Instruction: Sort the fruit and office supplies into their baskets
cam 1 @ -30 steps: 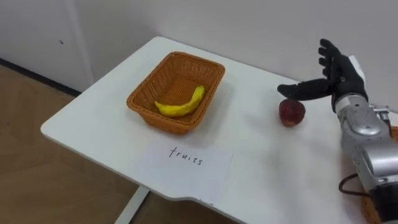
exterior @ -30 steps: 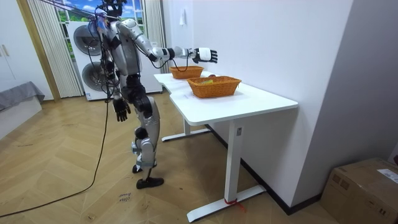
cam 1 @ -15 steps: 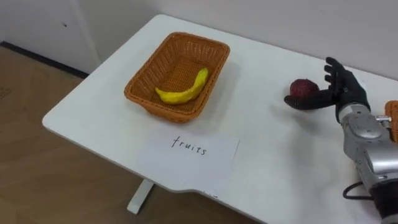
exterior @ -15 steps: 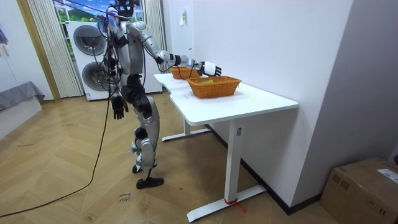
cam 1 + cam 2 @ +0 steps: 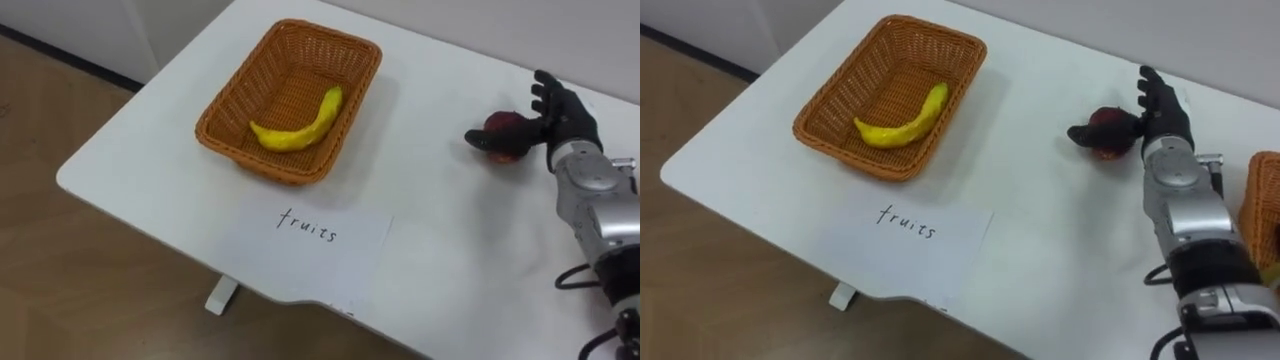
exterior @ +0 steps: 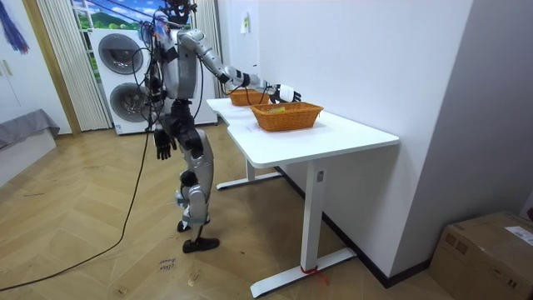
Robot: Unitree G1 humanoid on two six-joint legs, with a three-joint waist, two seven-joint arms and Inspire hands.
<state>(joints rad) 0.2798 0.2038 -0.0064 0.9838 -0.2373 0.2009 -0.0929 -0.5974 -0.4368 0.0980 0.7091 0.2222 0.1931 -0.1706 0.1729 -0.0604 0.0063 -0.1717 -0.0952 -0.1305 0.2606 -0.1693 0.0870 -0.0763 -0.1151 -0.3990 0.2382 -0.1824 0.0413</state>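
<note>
The dark red apple (image 5: 503, 131) sits on the white table (image 5: 440, 235), well to the right of the wicker basket (image 5: 228, 103) that holds a banana (image 5: 300, 126). The right hand (image 5: 563, 108) stands against the apple with its fingers straight and spread and its thumb reaching across the fruit's near side, apparently touching rather than clasping it. In the room view the left hand (image 6: 163, 144) hangs by the robot's hip.

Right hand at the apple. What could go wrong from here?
1. Right hand cups the apple, thumb in front, fingers straight behind: not a firm hold, so it may roll away across the table.
2. The basket with the banana is far to the left; a weak grip could drop the apple short of it.
</note>
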